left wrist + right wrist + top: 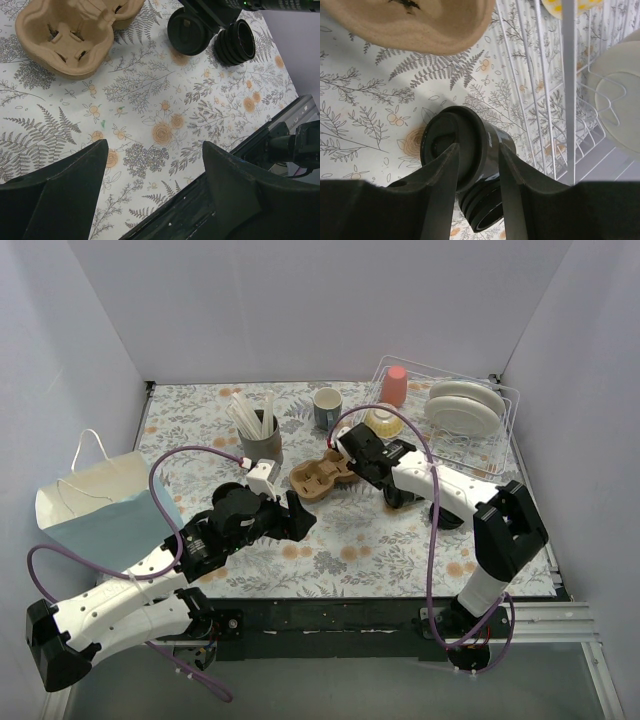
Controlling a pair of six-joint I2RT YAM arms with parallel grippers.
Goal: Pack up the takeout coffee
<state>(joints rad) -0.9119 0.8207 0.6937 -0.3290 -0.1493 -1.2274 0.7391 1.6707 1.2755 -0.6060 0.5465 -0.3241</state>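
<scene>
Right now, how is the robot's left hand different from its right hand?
The left hand is open with nothing in it; the right hand is only partly open, empty above a black cup. The left hand hangs over bare flowery tablecloth; the right hand is next to the white dish rack. Both are black two-finger hands, low over the table.
</scene>
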